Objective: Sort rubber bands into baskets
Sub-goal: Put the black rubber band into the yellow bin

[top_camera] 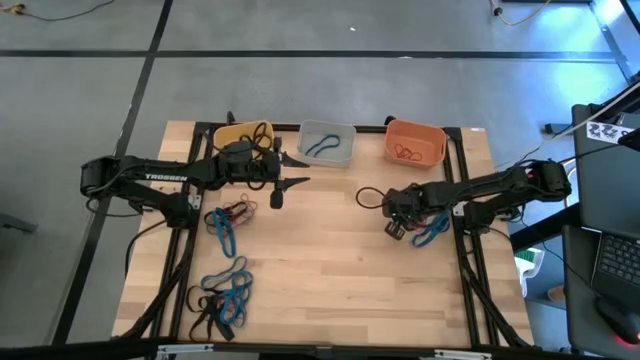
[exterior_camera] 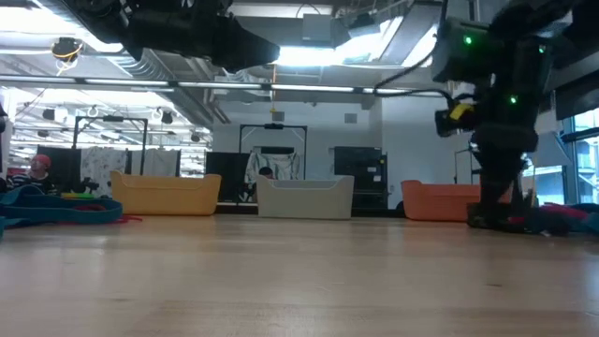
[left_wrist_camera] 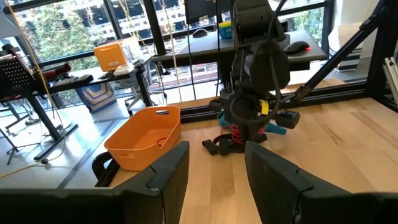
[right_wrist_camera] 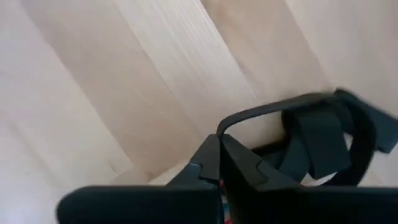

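Three baskets stand along the table's far edge: yellow (top_camera: pixel 243 135), pale grey (top_camera: pixel 327 143) with a blue band inside, and orange (top_camera: pixel 415 143) with red-orange bands inside. Rubber bands lie in heaps at the left (top_camera: pixel 230 215), the near left (top_camera: pixel 225 295) and the right (top_camera: pixel 432 232). My right gripper (right_wrist_camera: pixel 221 149) is down at the table beside the right heap, shut on a black rubber band (right_wrist_camera: pixel 273 112). My left gripper (top_camera: pixel 292 172) hangs open and empty above the table, near the grey basket. My right gripper pinches the black rubber band between its two fingertips, at one end of its loop (right_wrist_camera: pixel 225 127). The fingers come from above, pointing down. The rest of the loop lies on the table in front of the fingers.
Black frame rails run along the table's left and right sides (top_camera: pixel 470 260). The middle of the wooden table top (top_camera: pixel 330 260) is bare. A desk with a laptop (top_camera: pixel 620 250) stands off the table's right edge.
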